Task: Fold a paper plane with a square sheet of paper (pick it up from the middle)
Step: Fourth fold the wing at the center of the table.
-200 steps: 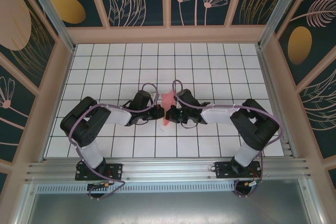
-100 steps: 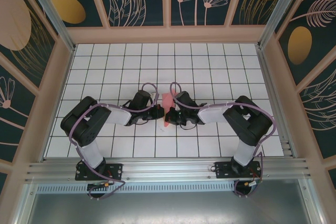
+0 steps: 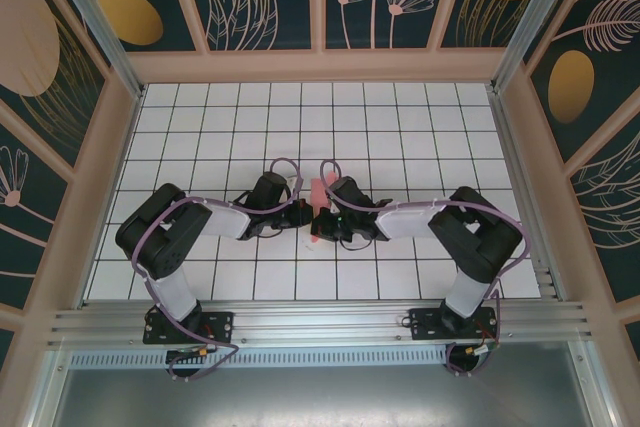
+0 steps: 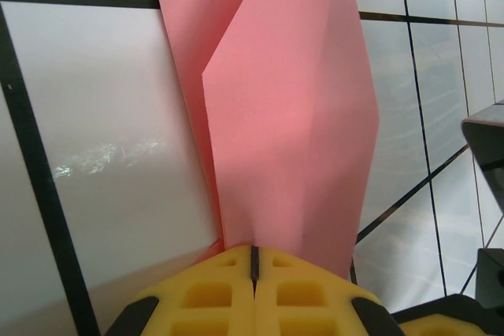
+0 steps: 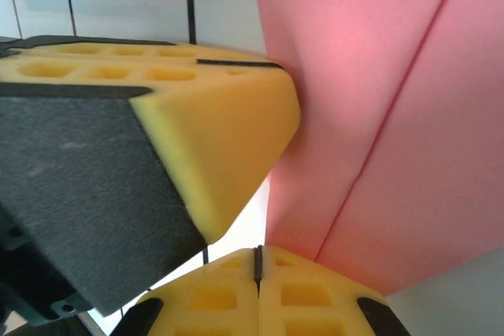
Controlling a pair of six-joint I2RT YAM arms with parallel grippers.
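Right between the pads of the left gripper [image 4: 253,253] sits one edge of the paper plane [image 4: 291,116], jaws clamped almost shut on it; the pink folded layers fan out ahead of the claw, low over the tiled table [image 4: 102,116]; the right gripper [image 5: 257,253] is pinched closed on the same paper from the opposite side, with its partner's yellow pad just beside its own fingertips and pressed against the sheet; my guess is that two grips this close together hold the layers stacked so a crease can be sharpened without anything sliding; looks mid-fold to me, wings not done yet.
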